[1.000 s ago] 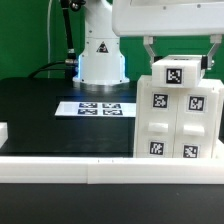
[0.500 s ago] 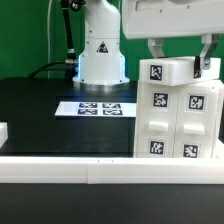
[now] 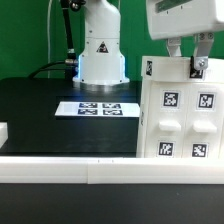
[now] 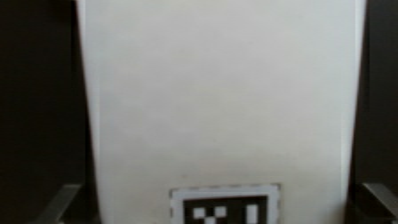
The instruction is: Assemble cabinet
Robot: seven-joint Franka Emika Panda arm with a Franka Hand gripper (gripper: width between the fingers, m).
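The cabinet (image 3: 182,115) is a large white box with several black-and-white tags on its face. It stands at the exterior view's right on the black table. My gripper (image 3: 188,58) comes down from above, its two fingers on either side of a separate white block on top of the cabinet, shut on it. In the wrist view the held white block (image 4: 214,100) fills the space between the fingers (image 4: 61,203), with one tag (image 4: 224,206) near the gripper (image 4: 217,205).
The marker board (image 3: 100,108) lies flat mid-table. The white robot base (image 3: 100,55) with a warning sticker stands behind it. A white rail (image 3: 70,170) runs along the front edge. A small white part (image 3: 3,131) sits at the exterior view's left edge.
The gripper has moved toward the exterior view's right and taken the cabinet along. The cabinet's face is still upright and looks no larger.
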